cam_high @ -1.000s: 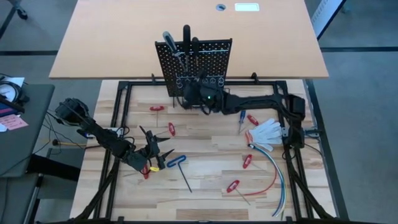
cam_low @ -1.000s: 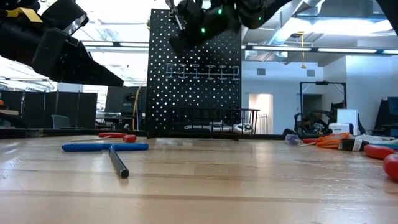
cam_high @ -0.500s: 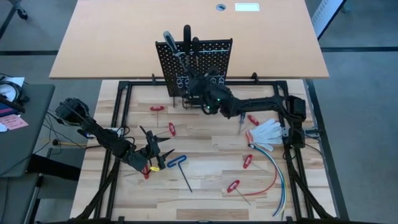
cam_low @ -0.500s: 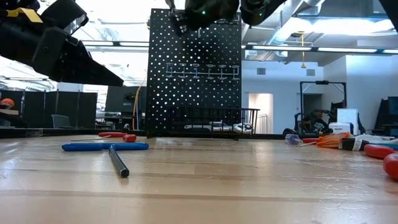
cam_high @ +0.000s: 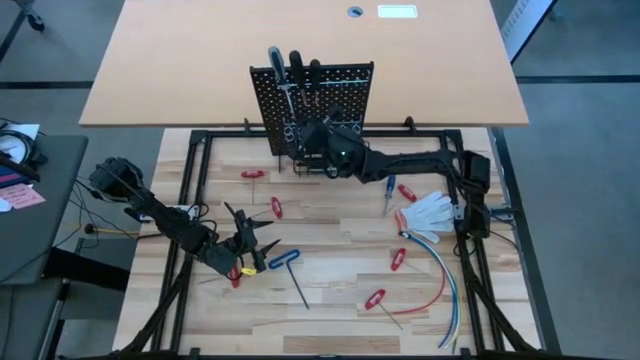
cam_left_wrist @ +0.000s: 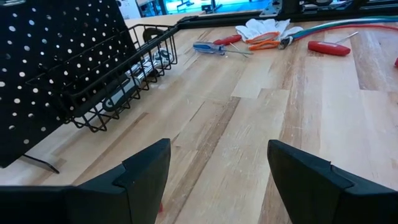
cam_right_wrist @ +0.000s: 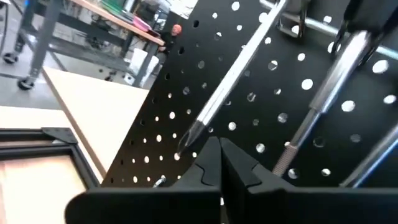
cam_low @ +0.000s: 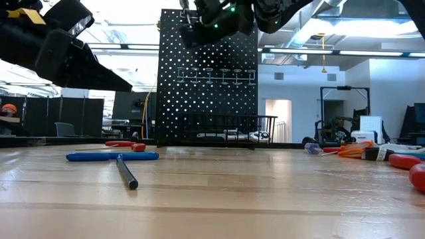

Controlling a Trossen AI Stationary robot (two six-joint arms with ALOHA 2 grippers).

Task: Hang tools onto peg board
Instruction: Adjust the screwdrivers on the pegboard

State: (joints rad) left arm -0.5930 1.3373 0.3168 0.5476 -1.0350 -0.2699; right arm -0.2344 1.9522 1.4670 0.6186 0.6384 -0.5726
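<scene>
Hidden: the right claw (cam_high: 318,137) is tucked against the front of the peg board (cam_high: 345,95); its fingertips are lost from above, and in the low view only its dark body is seen high on the panel.
Right claw: pressed fully closed, nothing seen between the fingers (cam_right_wrist: 214,163).
Left claw: held wide open and empty (cam_high: 252,243), above the wood near the blue T-handle key (cam_high: 290,268).
Peg board: black, perforated, upright at the far edge, wire basket (cam_left_wrist: 124,74) at its base.
Hung tools: three handles (cam_high: 293,62) are seen sticking up at the top; silver shafts (cam_right_wrist: 233,74) cross the holes.
Loose tools: red-handled pieces (cam_high: 375,298) are scattered on the table.
</scene>
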